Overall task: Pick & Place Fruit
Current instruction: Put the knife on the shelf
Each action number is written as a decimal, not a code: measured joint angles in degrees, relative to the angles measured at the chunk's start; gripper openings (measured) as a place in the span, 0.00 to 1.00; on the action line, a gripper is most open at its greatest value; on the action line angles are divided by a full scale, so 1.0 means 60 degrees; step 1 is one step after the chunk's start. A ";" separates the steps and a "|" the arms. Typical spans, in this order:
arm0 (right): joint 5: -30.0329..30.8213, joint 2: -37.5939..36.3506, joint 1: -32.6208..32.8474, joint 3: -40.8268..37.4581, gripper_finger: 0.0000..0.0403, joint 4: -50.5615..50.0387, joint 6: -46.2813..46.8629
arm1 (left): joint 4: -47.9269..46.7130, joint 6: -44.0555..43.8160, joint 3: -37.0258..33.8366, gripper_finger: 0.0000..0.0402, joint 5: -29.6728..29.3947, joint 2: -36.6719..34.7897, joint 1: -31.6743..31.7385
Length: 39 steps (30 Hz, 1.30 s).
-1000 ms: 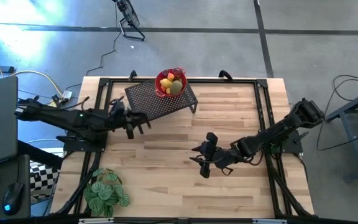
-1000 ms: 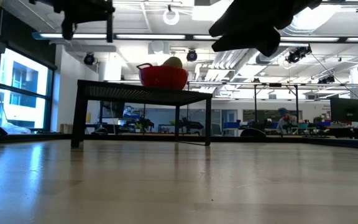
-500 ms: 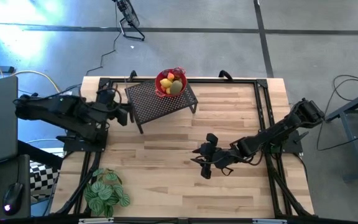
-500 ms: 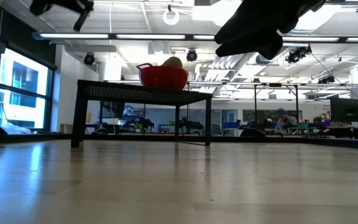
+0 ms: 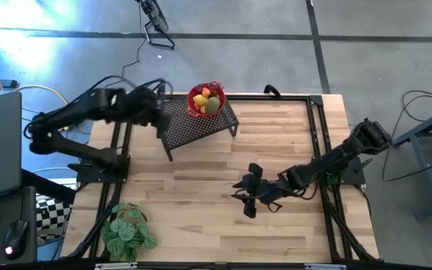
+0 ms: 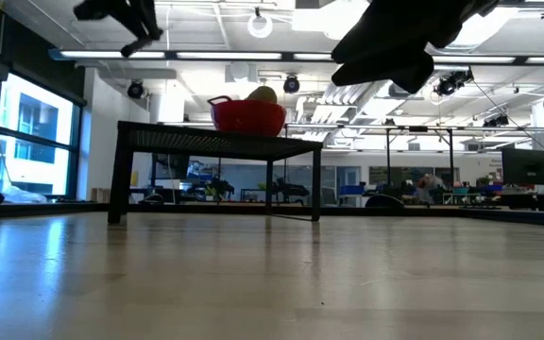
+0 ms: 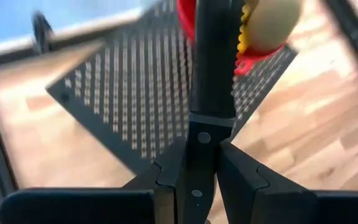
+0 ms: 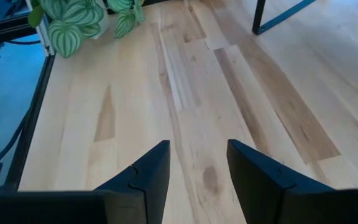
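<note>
Pale wooden boards make up the tabletop (image 5: 201,202), and its near part lies bare except at the near left corner, where a green leafy plant (image 5: 128,232) stands.

Just beyond the middle, toward the right, the right pincer (image 5: 247,196) hangs above the boards. Its two dark fingers (image 8: 148,171) are spread apart with only bare wood showing between them, and nothing is gripped. In the right wrist view the plant (image 8: 82,18) shows farther off across the planks.

Farther back, near the far edge, a small black perforated metal stand (image 5: 190,120) rests on the tabletop on thin legs. From the low view it stands like a little bench (image 6: 215,142) with open space beneath it.

On the stand's far right corner sits a red bowl (image 5: 193,94). The fruit (image 5: 208,102) is piled inside it: yellow lemon-like pieces, an olive-green one and something orange-red, packed together and rising above the rim. The low view shows a pale rounded piece (image 6: 262,94) topping the red bowl (image 6: 248,115).

The left pincer (image 5: 156,112) is held over the stand's left end, raised above it and apart from the bowl. In the left wrist view its fingers (image 7: 213,68) are closed on a dark bar, with the perforated top (image 7: 135,93) and the bowl's fruit (image 7: 269,25) beyond.
</note>
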 joint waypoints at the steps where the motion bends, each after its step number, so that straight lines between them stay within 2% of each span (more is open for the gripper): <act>1: -0.0008 0.0000 0.0016 0.0000 0.38 -0.0003 0.0000 | -0.0092 0.0153 0.0049 0.17 0.0549 0.0180 0.0401; 3: -0.0007 0.0002 0.0068 0.0000 0.38 -0.0004 0.0010 | -0.0229 0.0534 0.0058 0.17 0.1460 0.0504 0.1245; 9: 0.0009 0.0002 0.0094 0.0000 0.38 0.0000 0.0011 | -0.0130 0.1034 0.0057 0.17 0.3046 0.1438 0.3128; 16: 0.0019 0.0004 0.0094 -0.0004 0.38 0.0000 -0.0007 | -0.0139 0.1205 0.0057 0.17 0.4486 0.2516 0.4295; 21: 0.0020 0.0004 0.0094 -0.0004 0.38 -0.0004 0.0004 | -0.0154 0.1209 0.0057 0.17 0.4883 0.3200 0.4526; 30: 0.0020 0.0004 0.0094 -0.0004 0.38 -0.0007 -0.0011 | -0.0393 0.1209 0.0057 0.17 0.4945 0.4232 0.4522; 39: 0.0020 0.0004 0.0094 -0.0004 0.38 -0.0012 -0.0015 | -0.0296 0.1241 0.0057 0.17 0.4893 0.4609 0.4522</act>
